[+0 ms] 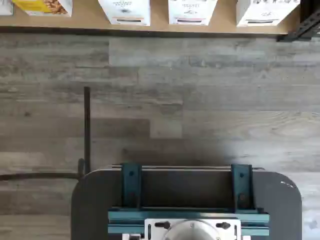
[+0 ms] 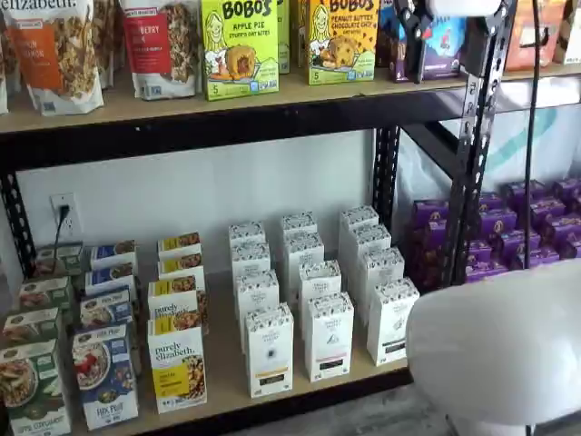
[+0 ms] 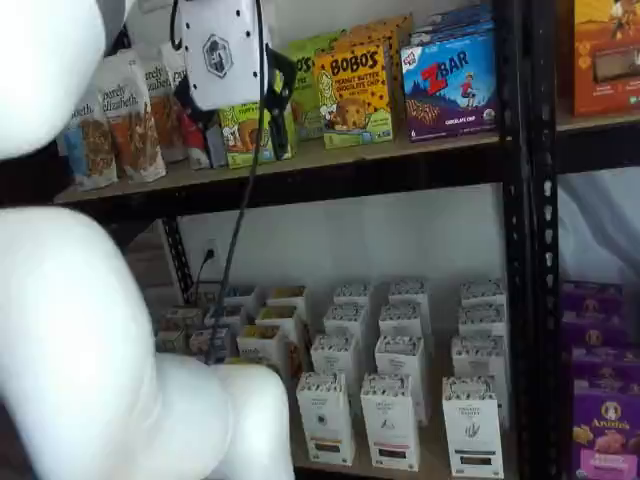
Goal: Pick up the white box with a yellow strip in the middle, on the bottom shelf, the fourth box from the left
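Claw (image 3: 280, 85) up by upper boxes, state unclear; white box with yellow strip (image 2: 270, 350) stands untouched on bottom shelf (image 2: 300, 389).

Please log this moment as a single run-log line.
phase: start, no reach | gripper: high by upper shelf, state unclear | white box with a yellow strip: standing on bottom shelf, untouched

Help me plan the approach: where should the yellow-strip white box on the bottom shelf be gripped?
Probably by its two side faces near the top, from the front: the white box with a yellow strip stands upright, front of its row, gaps either side.
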Available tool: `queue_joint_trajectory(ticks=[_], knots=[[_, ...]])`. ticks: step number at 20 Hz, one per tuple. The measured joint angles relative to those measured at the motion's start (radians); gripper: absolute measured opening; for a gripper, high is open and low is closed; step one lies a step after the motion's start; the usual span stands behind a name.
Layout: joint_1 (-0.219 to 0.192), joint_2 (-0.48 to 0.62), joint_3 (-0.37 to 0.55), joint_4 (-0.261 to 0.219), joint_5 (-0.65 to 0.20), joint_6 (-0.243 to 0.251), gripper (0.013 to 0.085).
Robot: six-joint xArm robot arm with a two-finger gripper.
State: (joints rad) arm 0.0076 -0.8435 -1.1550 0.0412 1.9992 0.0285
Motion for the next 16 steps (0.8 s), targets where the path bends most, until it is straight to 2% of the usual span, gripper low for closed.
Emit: queue_joint_trajectory(ticks=[1,2,3,4,9,16], knots=[[-0.033,0.008,-0.006,0.036,0.017,-0.014,0.085],[-0.089,0.022,-0.016,0.096,0.044,-0.037,0.085],[-0.115,0.028,-0.021,0.128,0.057,-0.049,0.085],[-0.122,0.03,-0.022,0.138,0.061,-0.054,0.085],[-0.11,0.027,-0.016,0.127,0.048,-0.052,0.085],[-0.044,0.017,0.028,0.084,-0.021,-0.013,0.085]])
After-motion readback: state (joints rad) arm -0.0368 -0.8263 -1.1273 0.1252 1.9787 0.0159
